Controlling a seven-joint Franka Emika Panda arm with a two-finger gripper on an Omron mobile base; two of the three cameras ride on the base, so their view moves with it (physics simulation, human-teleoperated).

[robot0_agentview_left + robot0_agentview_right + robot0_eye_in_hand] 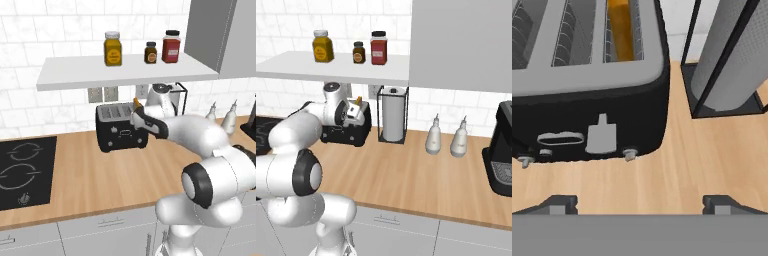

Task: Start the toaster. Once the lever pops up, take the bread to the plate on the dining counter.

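The gripper [639,205] hangs spread wide and empty just in front of the toaster [122,127] on the wood worktop [100,175] — placed, I judge, to reach the grey lever [602,137]. The bread [620,30] sits in 1 of 4 slots — the rightmost.

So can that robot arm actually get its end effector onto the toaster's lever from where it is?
Probably yes. The end effector hangs open just in front of the toaster, and the grey lever on its front face is in plain sight with only bare worktop between. The paper towel holder stands off to one side.
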